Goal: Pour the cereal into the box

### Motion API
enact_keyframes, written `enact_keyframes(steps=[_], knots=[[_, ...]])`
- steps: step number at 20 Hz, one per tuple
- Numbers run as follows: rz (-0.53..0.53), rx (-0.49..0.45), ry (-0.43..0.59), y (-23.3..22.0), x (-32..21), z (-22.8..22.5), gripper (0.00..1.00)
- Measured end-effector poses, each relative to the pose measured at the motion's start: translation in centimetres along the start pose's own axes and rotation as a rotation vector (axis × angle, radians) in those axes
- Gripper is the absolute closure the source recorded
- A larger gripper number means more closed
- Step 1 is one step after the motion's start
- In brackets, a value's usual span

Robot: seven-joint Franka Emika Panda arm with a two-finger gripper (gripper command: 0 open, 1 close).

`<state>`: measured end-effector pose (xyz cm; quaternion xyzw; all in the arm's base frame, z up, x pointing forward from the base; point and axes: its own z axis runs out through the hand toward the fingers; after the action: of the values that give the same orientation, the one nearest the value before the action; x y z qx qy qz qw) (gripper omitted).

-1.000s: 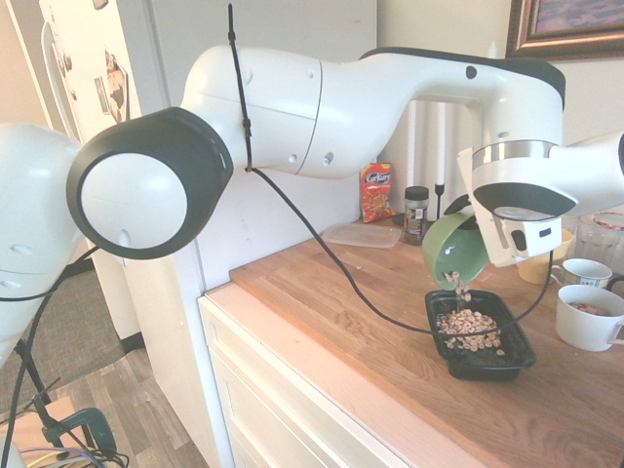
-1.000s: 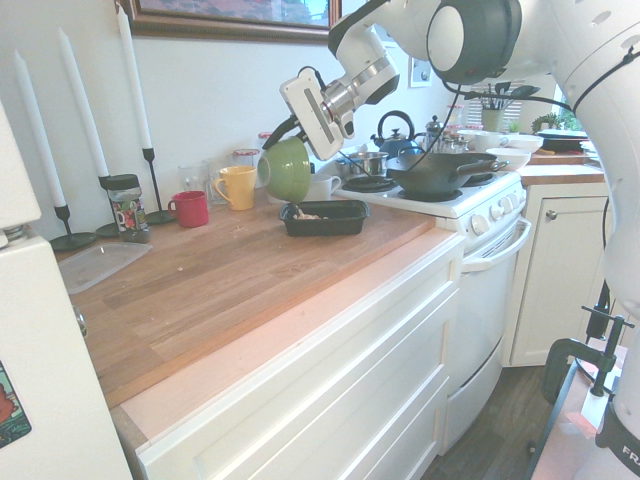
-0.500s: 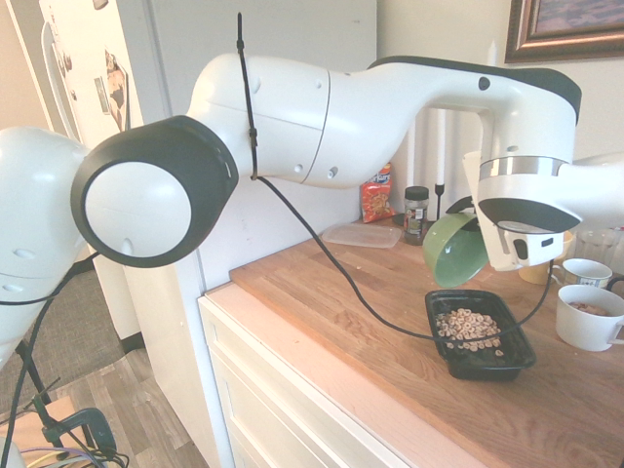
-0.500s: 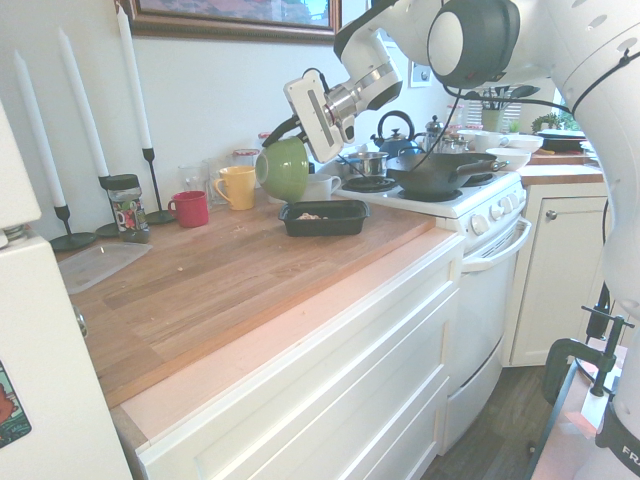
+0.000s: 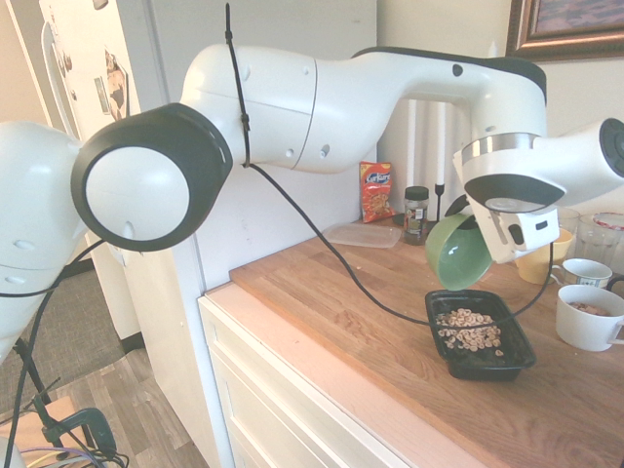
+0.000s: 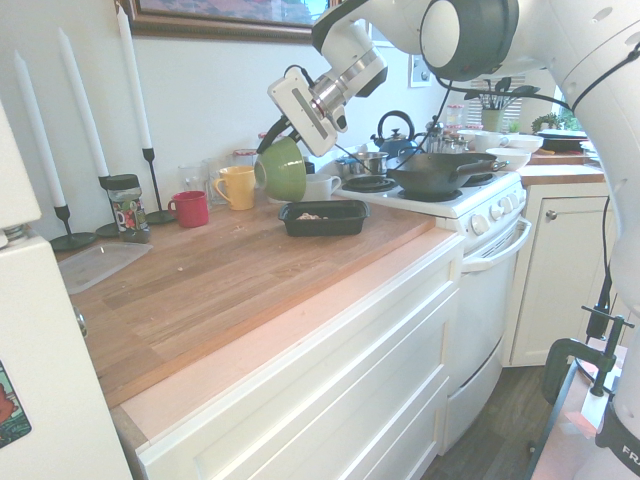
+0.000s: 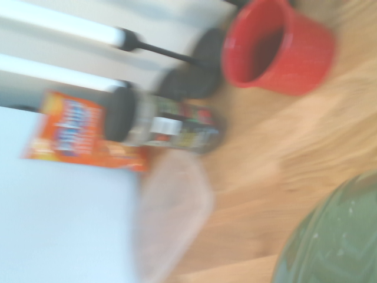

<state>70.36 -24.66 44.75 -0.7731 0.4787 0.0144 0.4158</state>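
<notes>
I see my claw (image 6: 272, 140) pinching the rim of a glossy green bowl (image 5: 456, 251), tipped on its side above the wooden worktop (image 5: 370, 283). The tan ring-shaped cereal (image 5: 467, 329) lies in the shallow black box (image 5: 480, 334), clear only from the first exterior view. The blurred wrist view shows a red mug (image 7: 277, 47) and orange snack bag (image 7: 82, 132), print unreadable.

Wooden countertop (image 5: 390, 302) bearing black box (image 5: 480, 334) of cereal (image 5: 468, 329), white mugs (image 5: 588, 317), clear container (image 5: 362, 234), spice jar (image 5: 416, 214).
</notes>
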Motion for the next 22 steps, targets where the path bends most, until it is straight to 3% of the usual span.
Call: enact_keyframes(steps=[7, 13, 22], knots=[[-0.108, -0.291, 0.283, -5.1, -7.0, 5.6, 1.00], [-0.226, -0.519, 0.526, -6.6, -13.9, 12.8, 1.00], [-0.321, -0.708, 0.678, -5.7, -20.5, 20.9, 1.00]])
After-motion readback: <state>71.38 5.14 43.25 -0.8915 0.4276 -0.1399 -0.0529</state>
